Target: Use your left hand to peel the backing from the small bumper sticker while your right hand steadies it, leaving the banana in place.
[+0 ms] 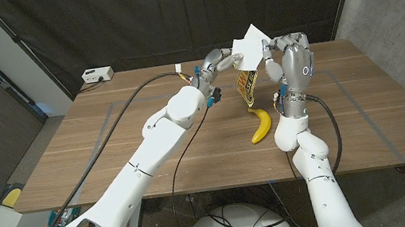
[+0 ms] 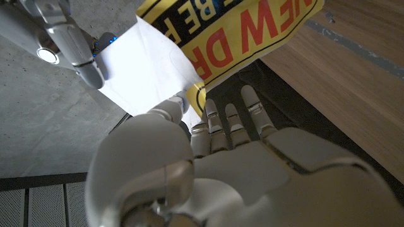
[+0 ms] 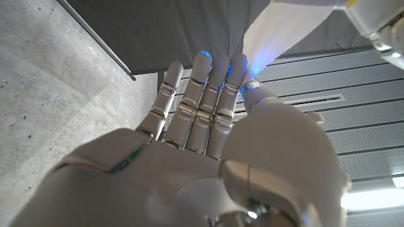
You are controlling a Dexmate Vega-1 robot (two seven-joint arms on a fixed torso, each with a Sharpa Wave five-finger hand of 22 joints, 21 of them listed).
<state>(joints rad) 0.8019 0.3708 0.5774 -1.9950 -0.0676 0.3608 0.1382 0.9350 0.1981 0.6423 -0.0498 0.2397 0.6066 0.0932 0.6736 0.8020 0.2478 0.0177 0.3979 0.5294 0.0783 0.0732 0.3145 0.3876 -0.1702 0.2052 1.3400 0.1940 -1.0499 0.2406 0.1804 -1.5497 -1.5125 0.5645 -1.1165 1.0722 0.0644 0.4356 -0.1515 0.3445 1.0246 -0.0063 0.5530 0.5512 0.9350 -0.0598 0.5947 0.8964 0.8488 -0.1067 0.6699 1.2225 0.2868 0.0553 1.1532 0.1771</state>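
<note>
Above the table both hands hold the bumper sticker [image 1: 248,86], a yellow sheet with red and black lettering [image 2: 237,34] that hangs down between them. Its white backing [image 1: 250,43] is partly peeled away and sticks up. My left hand [image 1: 217,63] pinches the sheet between thumb and fingers [image 2: 178,106] where the yellow sticker meets the white backing [image 2: 145,72]. My right hand [image 1: 292,58] stands upright and pinches the white backing [image 3: 278,31] between thumb and fingertips [image 3: 251,94]. The banana [image 1: 261,125] lies on the table below the hands, touched by neither.
The wooden table [image 1: 113,159] carries taped lines. A white box [image 1: 97,74] sits at its far left corner. A black cable [image 1: 132,101] runs across the table along my left arm. Dark curtains hang behind.
</note>
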